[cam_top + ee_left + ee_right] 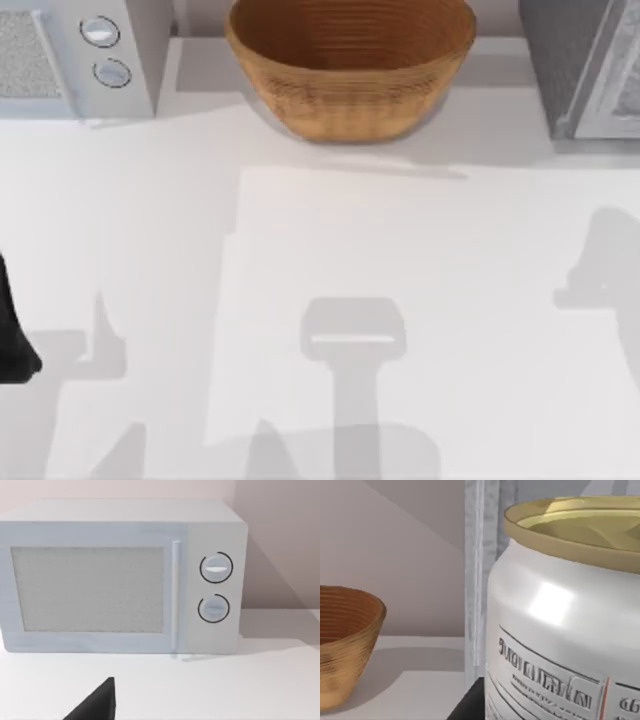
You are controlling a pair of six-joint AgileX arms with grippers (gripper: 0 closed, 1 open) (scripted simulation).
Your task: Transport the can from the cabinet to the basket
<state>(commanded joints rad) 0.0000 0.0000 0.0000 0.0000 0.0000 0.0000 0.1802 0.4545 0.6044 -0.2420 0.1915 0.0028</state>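
Can [560, 630] sits very close before the right wrist camera, upright, gold top showing, beside the cabinet's pale door frame [480, 580]. Cabinet [590, 70] stands at the tabletop's far right, basket [350, 65] at far centre, empty. Right gripper's state: cannot tell. Left arm [15, 340] is parked at the left edge, facing the white appliance [120, 575]. Step in hand looks like taking the can at the cabinet. Next: secure hold, then carry left over the basket.

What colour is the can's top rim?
Dull gold, above a white body; the can shows best in the right wrist view.
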